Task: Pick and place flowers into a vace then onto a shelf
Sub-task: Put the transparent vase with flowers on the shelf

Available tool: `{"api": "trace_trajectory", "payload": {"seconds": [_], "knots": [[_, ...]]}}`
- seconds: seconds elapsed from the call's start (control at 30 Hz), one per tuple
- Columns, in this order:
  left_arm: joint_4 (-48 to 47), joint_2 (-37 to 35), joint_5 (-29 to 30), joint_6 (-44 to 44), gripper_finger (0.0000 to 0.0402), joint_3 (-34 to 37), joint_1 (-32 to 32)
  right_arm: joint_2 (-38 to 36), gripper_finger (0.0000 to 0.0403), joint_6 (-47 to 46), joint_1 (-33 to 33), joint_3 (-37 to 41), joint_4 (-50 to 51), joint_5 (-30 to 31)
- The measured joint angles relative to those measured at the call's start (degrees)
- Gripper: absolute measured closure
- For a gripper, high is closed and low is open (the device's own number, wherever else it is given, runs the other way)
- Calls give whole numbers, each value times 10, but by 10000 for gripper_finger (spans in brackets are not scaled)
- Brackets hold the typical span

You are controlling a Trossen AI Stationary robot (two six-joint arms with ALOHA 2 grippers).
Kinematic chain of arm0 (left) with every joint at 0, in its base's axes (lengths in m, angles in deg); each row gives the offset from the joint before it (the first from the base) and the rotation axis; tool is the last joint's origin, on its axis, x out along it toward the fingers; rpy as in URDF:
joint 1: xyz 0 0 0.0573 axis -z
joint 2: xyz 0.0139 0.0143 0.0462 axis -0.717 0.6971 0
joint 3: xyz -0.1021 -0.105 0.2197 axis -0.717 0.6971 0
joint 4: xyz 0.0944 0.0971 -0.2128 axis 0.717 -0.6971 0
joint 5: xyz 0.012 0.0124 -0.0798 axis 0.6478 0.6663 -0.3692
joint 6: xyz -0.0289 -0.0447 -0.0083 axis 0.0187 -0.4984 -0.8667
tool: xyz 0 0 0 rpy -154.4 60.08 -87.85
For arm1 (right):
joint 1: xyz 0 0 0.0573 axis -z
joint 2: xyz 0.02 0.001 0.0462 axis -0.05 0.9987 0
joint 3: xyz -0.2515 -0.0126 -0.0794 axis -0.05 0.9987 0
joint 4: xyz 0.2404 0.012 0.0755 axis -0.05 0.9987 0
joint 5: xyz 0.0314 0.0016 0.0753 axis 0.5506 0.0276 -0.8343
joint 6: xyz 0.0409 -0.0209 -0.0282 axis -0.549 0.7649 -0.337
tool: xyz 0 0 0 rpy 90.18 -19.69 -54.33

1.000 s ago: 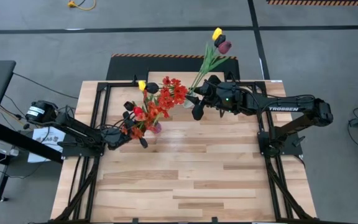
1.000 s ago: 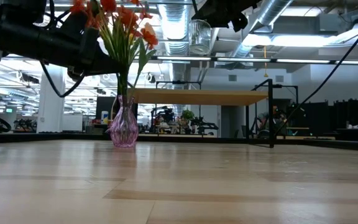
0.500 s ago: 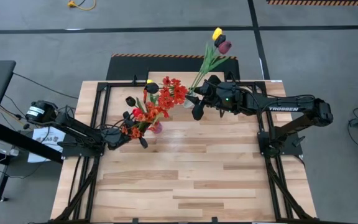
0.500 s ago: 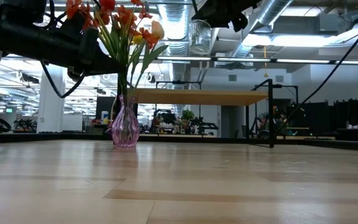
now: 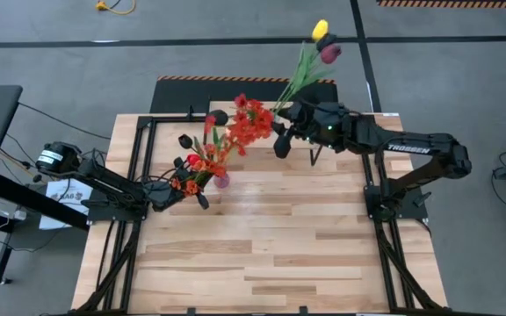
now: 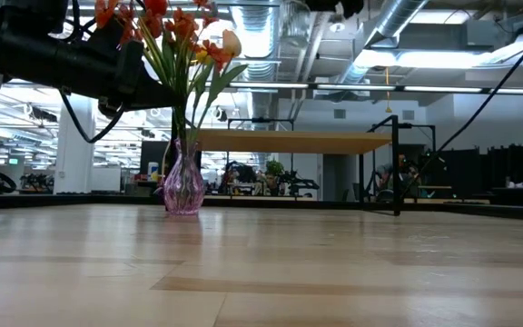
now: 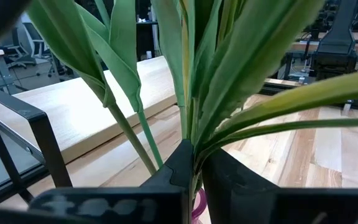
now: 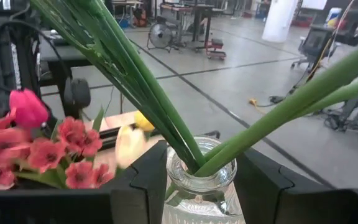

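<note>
Both grippers clamped: left gripper (image 5: 185,187) on flowers (image 5: 227,140), right gripper (image 5: 281,140) on clear vase (image 8: 199,180).

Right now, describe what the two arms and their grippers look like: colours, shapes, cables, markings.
Both arms are dark, slim, jointed links. The right arm bears white TROSSEN lettering, with a small green light near its wrist. The left arm has black cables trailing at its base. The right gripper and left gripper each have two broad, black, angular fingers.

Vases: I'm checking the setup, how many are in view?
2: a pink vase standing on the table, left gripper at its stems; a clear glass vase held aloft in the right gripper.
</note>
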Motion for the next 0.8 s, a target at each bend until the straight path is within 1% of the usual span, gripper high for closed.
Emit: {"api": "trace_trajectory", "payload": {"seconds": [0.13,0.2,0.3,0.47,0.53,0.6,0.7,0.8], "knots": [[0,0,0,0,399,0,0,-1,263,14,0,-41,35,4],[0,0,0,-1,399,0,0,-1,263,22,3,-55,57,19],[0,0,0,-1,397,0,0,-1,263,22,11,-63,95,46],[0,0,0,-5,393,0,0,-9,263,-6,47,-64,170,50],[0,0,0,-5,393,0,0,-10,263,-12,64,-56,184,35],[0,0,0,-5,392,0,0,-17,263,-13,83,-38,178,3],[0,0,0,-5,392,0,0,-40,263,-20,118,7,134,-59],[0,1,0,-5,392,0,0,-67,263,-26,156,65,78,-95]]}}
